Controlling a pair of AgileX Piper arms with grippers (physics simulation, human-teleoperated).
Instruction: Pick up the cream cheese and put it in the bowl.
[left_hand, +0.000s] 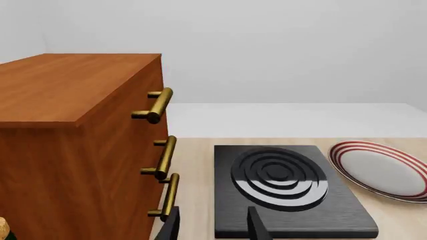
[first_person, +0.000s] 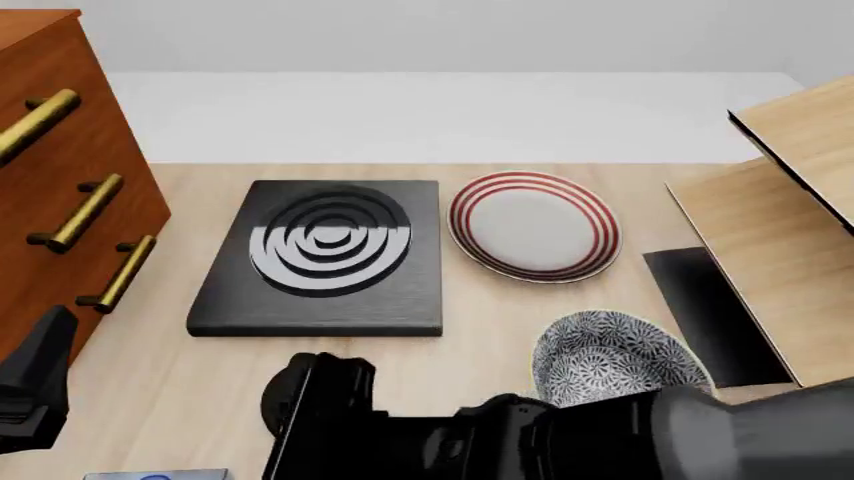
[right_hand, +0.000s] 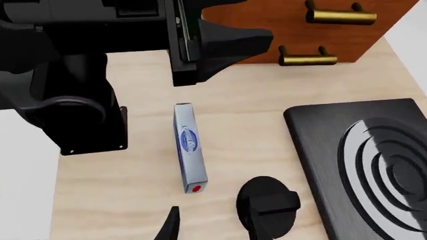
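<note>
A simulated kitchen: a black stove burner (first_person: 320, 258) on a pale wood table (first_person: 561, 330), a red-ringed plate (first_person: 534, 225), a patterned bowl (first_person: 614, 358), a brass-handled wooden cabinet (first_person: 67, 200).

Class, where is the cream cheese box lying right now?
The cream cheese lies flat on the table's near left part, between the left arm's base and the black stove plate, below the right claw.

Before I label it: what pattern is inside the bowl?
Dense black-and-white floral inside the bowl, seen best in the front view.
</note>
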